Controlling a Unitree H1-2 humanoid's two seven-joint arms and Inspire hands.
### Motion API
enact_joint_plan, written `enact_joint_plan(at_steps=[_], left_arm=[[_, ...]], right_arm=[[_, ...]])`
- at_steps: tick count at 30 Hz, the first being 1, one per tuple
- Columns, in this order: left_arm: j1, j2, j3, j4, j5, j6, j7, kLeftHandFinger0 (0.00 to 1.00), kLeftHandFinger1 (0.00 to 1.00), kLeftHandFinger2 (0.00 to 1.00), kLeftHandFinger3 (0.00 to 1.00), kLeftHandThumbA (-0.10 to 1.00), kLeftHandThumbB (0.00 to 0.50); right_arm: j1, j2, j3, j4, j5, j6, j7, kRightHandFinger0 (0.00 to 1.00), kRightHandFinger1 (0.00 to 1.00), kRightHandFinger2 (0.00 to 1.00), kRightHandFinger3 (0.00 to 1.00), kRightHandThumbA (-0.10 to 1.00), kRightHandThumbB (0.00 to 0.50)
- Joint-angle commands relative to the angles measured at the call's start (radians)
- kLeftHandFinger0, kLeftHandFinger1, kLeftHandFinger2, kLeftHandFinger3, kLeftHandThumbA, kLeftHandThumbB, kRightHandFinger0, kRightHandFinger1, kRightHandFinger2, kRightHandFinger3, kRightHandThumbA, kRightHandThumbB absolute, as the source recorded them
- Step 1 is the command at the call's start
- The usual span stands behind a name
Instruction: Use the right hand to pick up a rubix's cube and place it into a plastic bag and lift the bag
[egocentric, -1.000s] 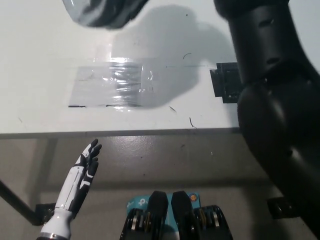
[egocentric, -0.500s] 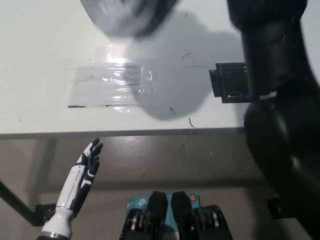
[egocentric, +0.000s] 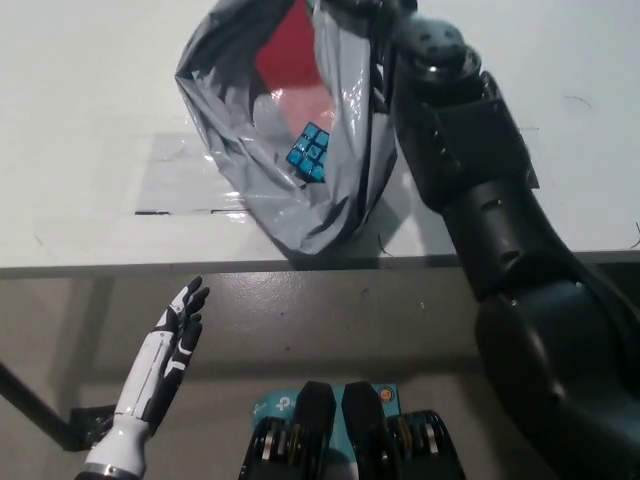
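1. The right hand (egocentric: 385, 20) is at the top of the bag (egocentric: 300, 200); its fingers are hidden, so I cannot tell the grip.
2. The cube (egocentric: 309, 153) lies inside the bag, low.
3. The bag looks soft, thin and slippery; best held at its gathered mouth.
4. The table (egocentric: 80, 120) edge is near; the left side is free.
5. The left hand (egocentric: 160, 360) rests low, fingers spread, holding nothing.

Bright, even light is washing the white table (egocentric: 90, 120) pale, nearly blowing out its surface. Glare is glinting off the grey plastic bag (egocentric: 290, 150) and off a taped patch (egocentric: 180, 185) beside it. The bag is casting a soft shadow underneath. The black right arm (egocentric: 500, 230) is reading as a dark, detail-poor mass, and the whole frame is looking slightly soft.
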Motion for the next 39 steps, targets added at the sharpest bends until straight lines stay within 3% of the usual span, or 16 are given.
enact_joint_plan(at_steps=[1,3,4,7,8,9,10,13,14,16,23,24,26,30,36,39], left_arm=[[-0.016,-0.003,-0.005,-0.028,-0.001,-0.009,-0.008,1.0,1.0,1.0,1.0,1.0,0.147],[-0.016,0.0,-0.003,-0.033,-0.001,-0.003,-0.008,1.0,1.0,1.0,1.0,1.0,0.142],[-0.017,0.0,-0.002,-0.036,0.0,0.001,-0.007,1.0,1.0,1.0,1.0,1.0,0.142],[-0.019,0.0,-0.001,-0.036,0.002,0.002,-0.007,1.0,1.0,1.0,1.0,1.0,0.142],[-0.019,0.0,-0.002,-0.037,0.006,0.002,-0.007,1.0,1.0,1.0,1.0,1.0,0.142],[-0.02,0.002,-0.002,-0.036,0.003,0.002,-0.009,1.0,1.0,1.0,1.0,1.0,0.154],[-0.021,0.004,-0.002,-0.033,0.002,0.001,-0.012,1.0,1.0,1.0,1.0,1.0,0.15],[-0.019,0.004,-0.003,-0.03,0.006,-0.003,-0.011,1.0,1.0,1.0,1.0,1.0,0.149],[-0.016,0.001,-0.004,-0.028,0.005,-0.006,-0.011,1.0,1.0,1.0,1.0,1.0,0.148],[-0.014,0.0,-0.005,-0.025,0.003,-0.01,-0.012,1.0,1.0,1.0,1.0,1.0,0.148],[-0.009,-0.005,-0.006,-0.015,0.001,-0.014,-0.01,1.0,1.0,1.0,1.0,1.0,0.152],[-0.008,-0.004,-0.007,-0.016,0.002,-0.017,-0.009,1.0,1.0,1.0,1.0,1.0,0.138],[-0.011,-0.001,-0.008,-0.014,0.005,-0.021,-0.01,1.0,1.0,1.0,1.0,1.0,0.146],[-0.012,0.0,-0.008,-0.013,0.006,-0.023,-0.011,1.0,1.0,1.0,1.0,1.0,0.14],[-0.019,-0.001,-0.008,-0.004,0.004,-0.028,-0.009,1.0,1.0,1.0,1.0,1.0,0.14],[-0.039,0.002,-0.003,-0.002,0.011,-0.018,-0.004,1.0,1.0,1.0,1.0,1.0,0.139]], right_arm=[[-0.065,-0.021,0.06,0.109,-0.055,-0.141,0.012,0.0,0.2,0.61,0.37,-0.1,0.184],[-0.079,-0.043,0.092,0.148,-0.08,-0.145,0.017,0.0,0.15,0.51,0.36,-0.1,0.201],[-0.089,-0.062,0.123,0.17,-0.109,-0.135,0.015,0.01,0.19,0.54,0.49,-0.05,0.226],[-0.107,-0.077,0.16,0.207,-0.122,-0.136,0.007,0.01,0.19,0.54,0.49,-0.05,0.226],[-0.112,-0.089,0.193,0.22,-0.147,-0.137,0.01,0.44,0.65,0.93,0.79,0.09,0.21],[-0.122,-0.119,0.271,0.232,-0.224,-0.117,0.016,0.88,1.0,1.0,1.0,0.51,0.349],[-0.137,-0.161,0.38,0.243,-0.332,-0.094,0.023,1.0,1.0,1.0,1.0,0.63,0.375],[-0.143,-0.213,0.484,0.217,-0.417,-0.087,0.018,1.0,1.0,1.0,1.0,0.71,0.483],[-0.143,-0.237,0.521,0.199,-0.44,-0.087,-0.004,1.0,1.0,1.0,1.0,0.69,0.499],[-0.143,-0.253,0.534,0.169,-0.437,-0.072,-0.018,1.0,1.0,1.0,1.0,0.65,0.489],[-0.127,-0.313,0.547,-0.027,-0.438,0.014,0.004,1.0,1.0,1.0,1.0,0.75,0.488],[-0.125,-0.325,0.542,-0.075,-0.437,0.043,0.021,1.0,1.0,1.0,1.0,0.81,0.5],[-0.123,-0.35,0.525,-0.18,-0.433,0.098,0.059,1.0,1.0,1.0,1.0,0.81,0.5],[-0.099,-0.391,0.46,-0.399,-0.389,0.165,0.113,1.0,1.0,1.0,1.0,0.87,0.5],[-0.022,-0.434,0.281,-0.783,-0.249,0.17,0.167,1.0,1.0,1.0,1.0,1.0,0.5],[0.043,-0.472,0.214,-1.05,-0.225,0.166,0.173,1.0,1.0,1.0,1.0,1.0,0.471]])
